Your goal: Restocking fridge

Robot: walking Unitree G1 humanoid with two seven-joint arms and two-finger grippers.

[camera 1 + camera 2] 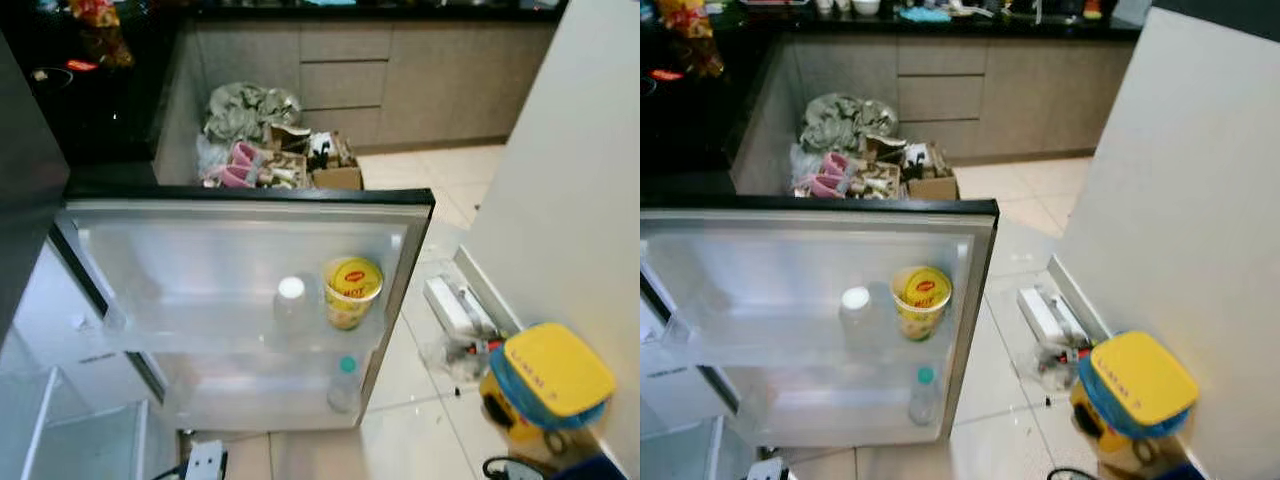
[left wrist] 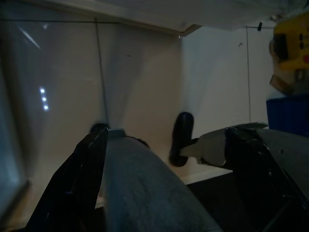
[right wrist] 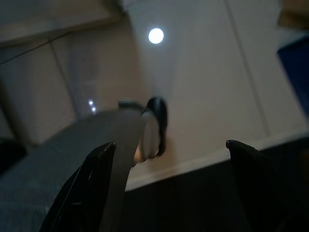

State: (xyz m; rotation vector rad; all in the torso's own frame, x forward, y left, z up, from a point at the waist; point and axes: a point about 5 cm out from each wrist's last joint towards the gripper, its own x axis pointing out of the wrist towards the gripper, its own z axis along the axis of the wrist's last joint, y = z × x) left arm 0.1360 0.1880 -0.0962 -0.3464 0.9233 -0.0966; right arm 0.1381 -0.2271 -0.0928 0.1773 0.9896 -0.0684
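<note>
Hanging idle above the floor, left hand [image 2: 164,183] and right hand [image 3: 169,183] both gape apart.

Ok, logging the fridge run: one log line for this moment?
fridge door: open | yellow cup, two bottles: door shelves | left gripper, right gripper: open, idle

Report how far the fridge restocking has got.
Done: the open fridge door holds a yellow cup and a white-capped bottle on its upper shelf, a green-capped bottle below. In hand: nothing; left gripper and right gripper hang open. Left: fetching more items.
</note>
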